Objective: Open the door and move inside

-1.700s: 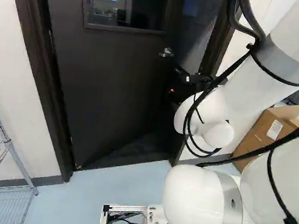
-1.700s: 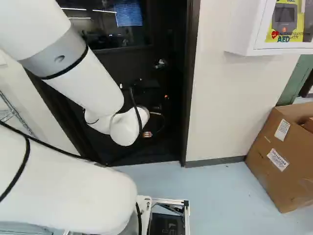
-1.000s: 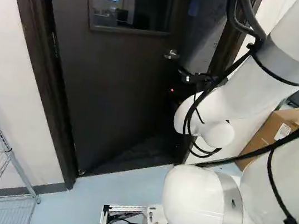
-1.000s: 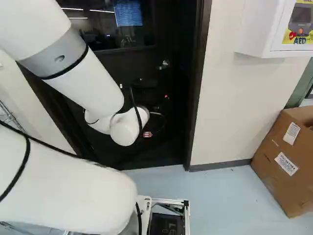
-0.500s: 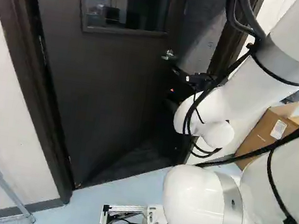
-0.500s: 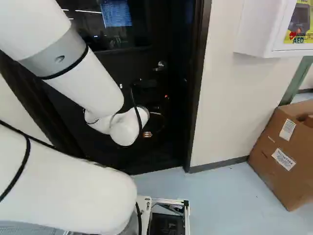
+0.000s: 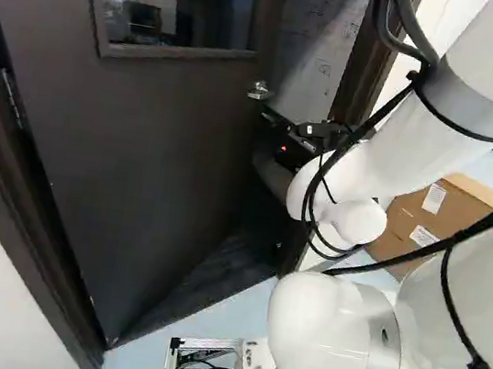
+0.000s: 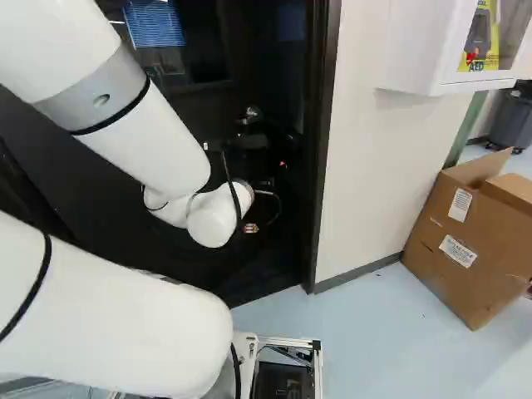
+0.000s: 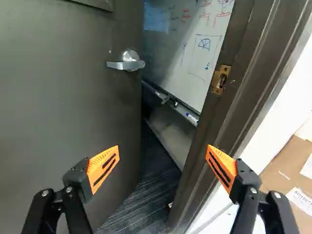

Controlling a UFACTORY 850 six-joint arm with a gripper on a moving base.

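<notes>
Door: ajar, swung inward, hinged at the left of the left base view; its free edge upright.
Handle: ahead of the claw, toward the hinge side, well apart from it; lever roughly level.
Claw: fingers wide, nothing between them; one points toward the door's face, the other toward the door frame.
Opening: straight ahead, between door edge and frame, narrow.
Arm: the only one, its wrist end near the frame side.
Coming move: likely a push forward, hinge-side finger against the door, widening the opening; the frame-side finger could catch the frame.
</notes>
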